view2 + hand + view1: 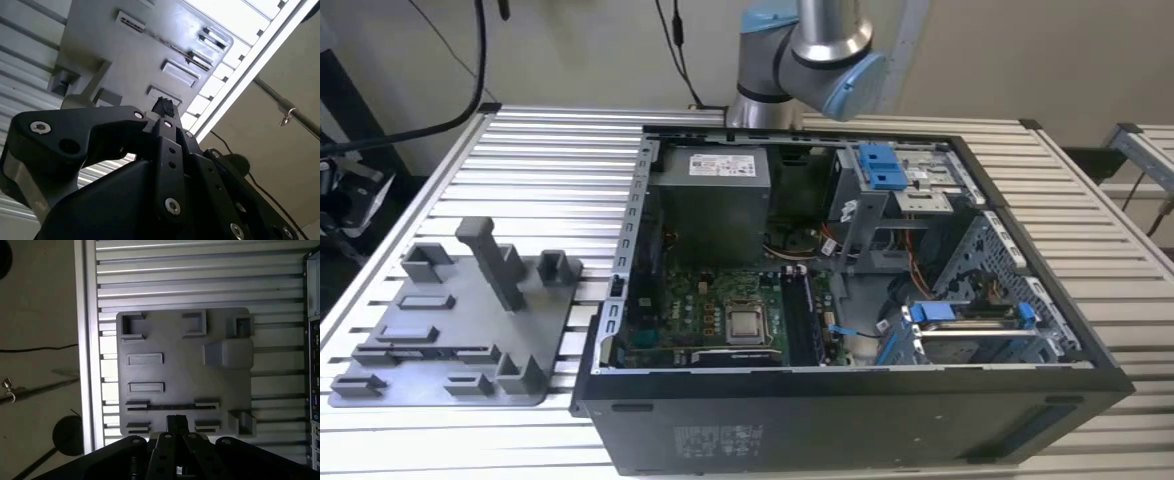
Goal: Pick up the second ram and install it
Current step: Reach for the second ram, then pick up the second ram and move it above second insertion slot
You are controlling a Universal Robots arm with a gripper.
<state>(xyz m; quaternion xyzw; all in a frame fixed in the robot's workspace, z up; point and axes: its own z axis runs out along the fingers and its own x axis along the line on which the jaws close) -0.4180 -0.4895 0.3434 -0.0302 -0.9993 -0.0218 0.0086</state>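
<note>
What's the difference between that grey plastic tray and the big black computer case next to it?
The tray is light grey; the computer case is black. The tray is a low flat plate with upright blocks; the case is a far larger, deeper open box. The tray is plain plastic, while the case holds a green circuit board and cables. Both lie on the slatted metal table.

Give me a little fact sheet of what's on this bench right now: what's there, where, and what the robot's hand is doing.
arm: rises behind the computer case
hand: shut, nothing visible in it, over the grey tray
grey tray: on the slatted table, to the exterior view's left of the computer case
computer case: lying open, green motherboard inside
</note>
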